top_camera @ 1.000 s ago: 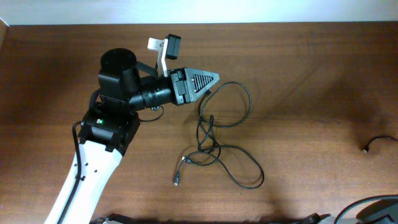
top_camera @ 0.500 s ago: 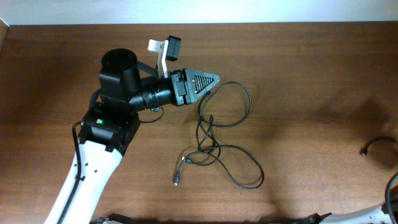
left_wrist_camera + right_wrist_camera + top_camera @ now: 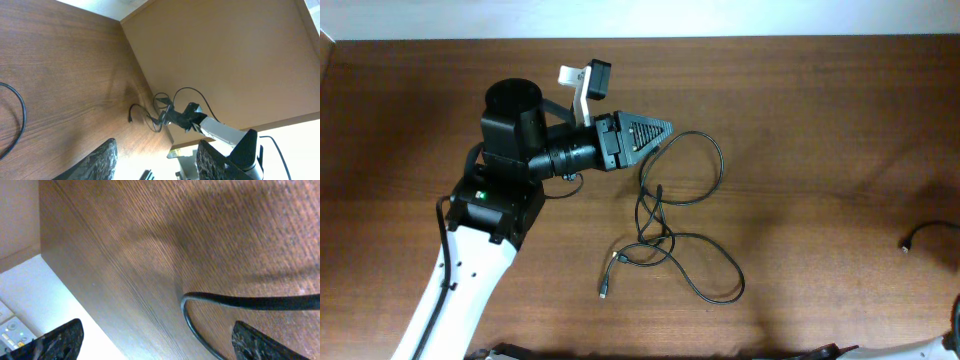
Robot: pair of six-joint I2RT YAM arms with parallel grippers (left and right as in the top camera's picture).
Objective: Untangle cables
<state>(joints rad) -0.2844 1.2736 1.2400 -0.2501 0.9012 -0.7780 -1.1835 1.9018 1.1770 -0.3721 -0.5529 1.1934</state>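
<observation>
Black cables (image 3: pixel 660 240) lie looped on the wooden tabletop (image 3: pixel 800 120), unmoved. Left gripper (image 3: pixel 665 128) is half open beside their upper loop. Right gripper (image 3: pixel 157 340), wide open, has come down toward the table.

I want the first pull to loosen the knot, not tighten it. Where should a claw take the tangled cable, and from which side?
Probably the loose tail just behind its plug, coming straight down from above: it lies flat and alone on the table, clear of the crossings.
</observation>
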